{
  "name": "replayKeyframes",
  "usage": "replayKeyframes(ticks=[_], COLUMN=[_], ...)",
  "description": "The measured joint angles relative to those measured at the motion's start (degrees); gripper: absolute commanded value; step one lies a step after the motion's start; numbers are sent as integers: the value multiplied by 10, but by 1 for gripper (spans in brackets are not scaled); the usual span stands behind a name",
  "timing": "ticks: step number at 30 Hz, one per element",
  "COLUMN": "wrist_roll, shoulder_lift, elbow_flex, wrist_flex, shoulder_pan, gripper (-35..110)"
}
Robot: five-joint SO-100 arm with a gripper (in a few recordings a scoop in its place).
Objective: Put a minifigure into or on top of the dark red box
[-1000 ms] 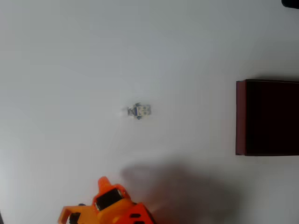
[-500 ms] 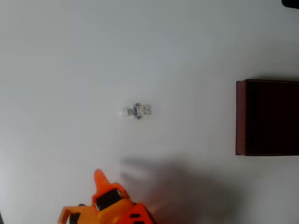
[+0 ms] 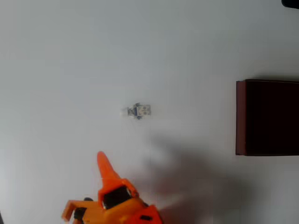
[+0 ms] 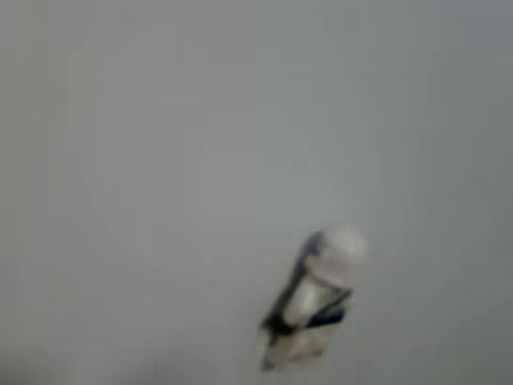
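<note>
The minifigure (image 3: 138, 111) was seen in the overhead view lying flat on the white tabletop (image 3: 70, 56), roughly at the middle of the picture, with its long axis running left to right. It was white with small blue and grey marks; finer detail could not be resolved. Nothing was touching it.

The dark red box (image 3: 267, 117) was recorded at the right edge of the overhead view, cut off by the frame on its right side. Its maroon left wall was visible as a narrow strip, and its inside appeared very dark, almost black. The box stood well apart from the minifigure, with bare tabletop between them.

The orange arm was seen entering from the bottom edge of the overhead view, left of centre. The pincer (image 3: 105, 170) was seen as a single pointed orange tip directed upward in the picture, toward the minifigure but well short of it. Nothing was seen held at that tip. A second finger could not be made out, so whether the pincer was released or clenched could not be told. A broad soft shadow was cast on the tabletop to the right of the arm.

In the wrist view the minifigure (image 4: 317, 301) was recorded, blurred, in the lower right part of the picture, lying on the plain tabletop (image 4: 160, 160).
</note>
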Motion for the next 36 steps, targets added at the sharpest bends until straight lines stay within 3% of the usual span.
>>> replayKeyframes(ticks=[8, 17, 36], wrist_roll=[-44, -70, -53], shoulder_lift=[-464, -604, -708], elbow_flex=[-245, -360, -374], wrist_flex=[-15, -16, -111], shoulder_pan=[46, 112, 167], gripper=[30, 25, 30])
